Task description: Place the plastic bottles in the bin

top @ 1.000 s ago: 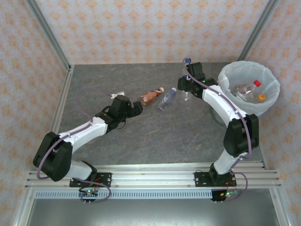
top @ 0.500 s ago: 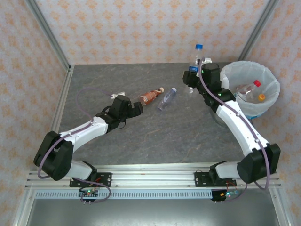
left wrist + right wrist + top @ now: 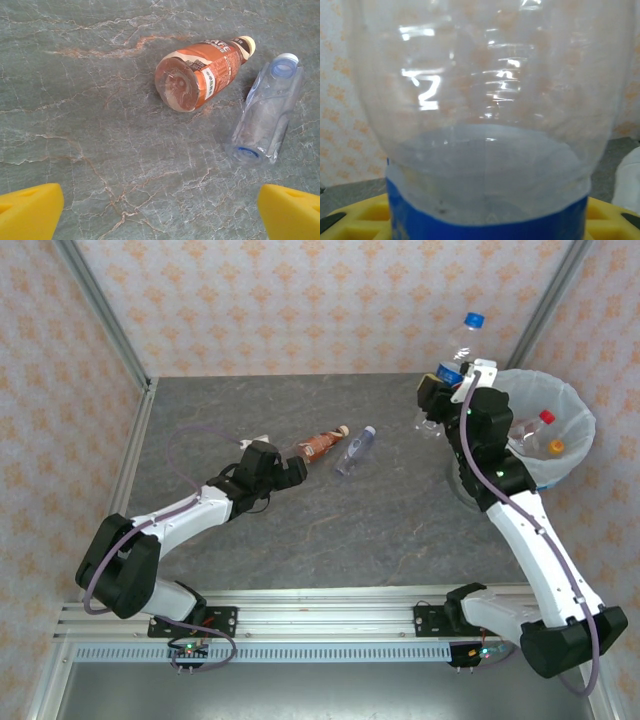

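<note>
Progress sits somewhere past the middle, judging by how things lie. The bin (image 3: 580,415) stands at the far right corner of the bench (image 3: 300,530) and already holds at least two bottles: one with a red cap (image 3: 530,428) and one with an orange cap (image 3: 557,447). Whether more lie under them I cannot tell.

A third, the blue-capped bottle (image 3: 460,345), is in the air. The right gripper (image 3: 441,392) is clamped around its lower half at the blue label, with the cap tilted up and away toward the back wall. It hangs just beside the bin's left rim, not yet over the opening. In the right wrist view the clear body rises out of the yellow fingers, which press against the blue band on both sides. I judge the step in hand to be carrying it over the rim and letting go.

Two bottles are left on the bench, lying on their sides near the middle, close together but apart. The brown-labelled bottle (image 3: 322,444) with a tan cap is on the left and the clear bottle (image 3: 356,450) on the right, both with caps pointing toward the far edge. The left gripper (image 3: 296,468) waits just short of them with its jaws spread wide and nothing between them, low over the bench and roughly lined up with the base of the brown one. Those two, plus the drop, look like all that remains.
</note>
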{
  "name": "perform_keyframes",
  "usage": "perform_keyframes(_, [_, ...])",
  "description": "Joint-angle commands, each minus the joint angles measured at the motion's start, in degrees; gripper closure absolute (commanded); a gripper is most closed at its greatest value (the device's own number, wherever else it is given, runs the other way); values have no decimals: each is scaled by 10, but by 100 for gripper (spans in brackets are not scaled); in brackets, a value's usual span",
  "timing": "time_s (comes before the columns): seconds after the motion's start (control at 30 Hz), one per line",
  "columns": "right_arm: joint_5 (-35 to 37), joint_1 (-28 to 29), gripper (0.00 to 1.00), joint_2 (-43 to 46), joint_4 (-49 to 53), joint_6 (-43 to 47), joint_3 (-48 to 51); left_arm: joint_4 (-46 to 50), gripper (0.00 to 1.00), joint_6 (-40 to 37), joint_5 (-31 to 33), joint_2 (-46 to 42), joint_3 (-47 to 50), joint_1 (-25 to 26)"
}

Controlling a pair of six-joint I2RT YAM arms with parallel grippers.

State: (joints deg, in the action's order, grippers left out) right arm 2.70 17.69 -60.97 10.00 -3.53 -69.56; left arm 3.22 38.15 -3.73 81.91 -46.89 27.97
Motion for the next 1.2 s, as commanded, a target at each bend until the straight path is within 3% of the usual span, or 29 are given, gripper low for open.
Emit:
perform_keyframes(0.0, [58,-26,46,26,-27,11,-12,-9,0,8,-1,4,-14,-6])
perform_keyframes(0.3, [107,-117,45,50,-75,37,-6,-12,0,11,-1,4,-13,-6])
perform_keyframes(0.43, [130,-163,44,50,-141,38,34,-13,0,13,-4,3,-12,-5])
perform_keyframes(0.73, [146,-243,44,-1,-230,12,73,-8,0,12,2,-7,-7,-5])
perform_keyframes(1.17, [136,-275,43,-107,-274,8,81,-6,0,12,6,-10,-4,-5])
